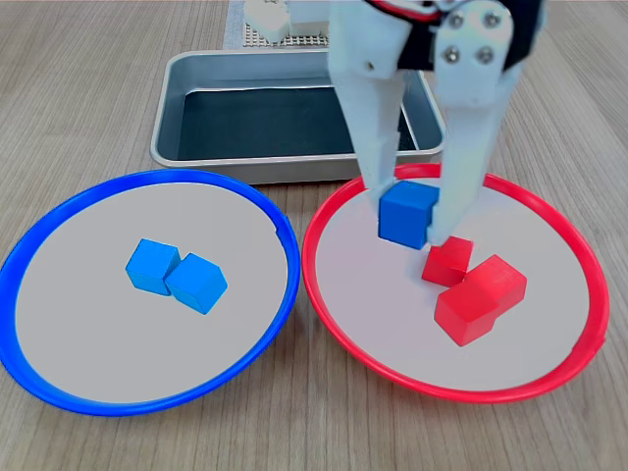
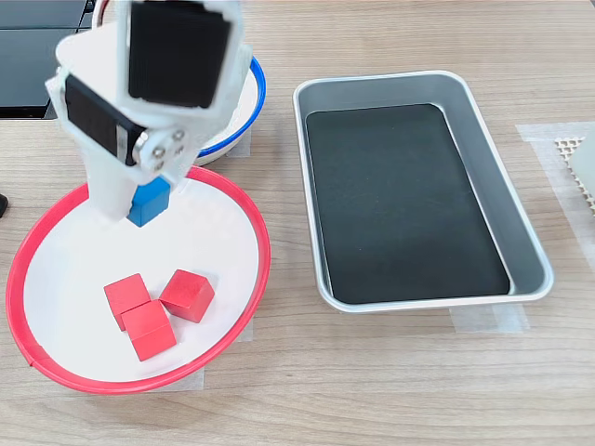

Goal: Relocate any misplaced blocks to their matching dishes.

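Gripping a glossy bright blue cube (image 1: pixel 407 212) over the red-rimmed dish (image 1: pixel 334 294), tool (image 1: pixel 410 211) closed on it.

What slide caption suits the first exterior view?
Gripper clamps a blue block over the red-rimmed dish.

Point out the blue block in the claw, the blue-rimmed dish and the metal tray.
Blue block (image 1: pixel 406 211): first exterior view, its front face between the claw fingers.
Blue-rimmed dish (image 1: pixel 59 221): first exterior view, its rim on the upper left.
Metal tray (image 2: pixel 483 139): second exterior view, its right inner wall.
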Robot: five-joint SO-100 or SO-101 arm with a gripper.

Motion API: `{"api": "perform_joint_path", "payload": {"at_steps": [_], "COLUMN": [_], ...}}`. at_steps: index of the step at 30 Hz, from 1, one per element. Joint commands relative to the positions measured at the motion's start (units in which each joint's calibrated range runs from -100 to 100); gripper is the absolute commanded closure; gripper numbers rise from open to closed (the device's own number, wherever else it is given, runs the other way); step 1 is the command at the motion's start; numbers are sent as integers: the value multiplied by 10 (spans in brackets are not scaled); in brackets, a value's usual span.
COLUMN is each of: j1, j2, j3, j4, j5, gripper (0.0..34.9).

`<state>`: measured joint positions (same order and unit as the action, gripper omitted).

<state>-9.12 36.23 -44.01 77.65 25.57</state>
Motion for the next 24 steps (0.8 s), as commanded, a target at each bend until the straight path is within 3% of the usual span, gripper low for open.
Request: {"api": "perform_joint_path", "payload": {"at_steps": [1,24], "j1": [35,223], "j2": [-50,18], "j3": [-5,-11], "j4": [-5,-97], "j5": [24,109], "gripper": [346,346]}}
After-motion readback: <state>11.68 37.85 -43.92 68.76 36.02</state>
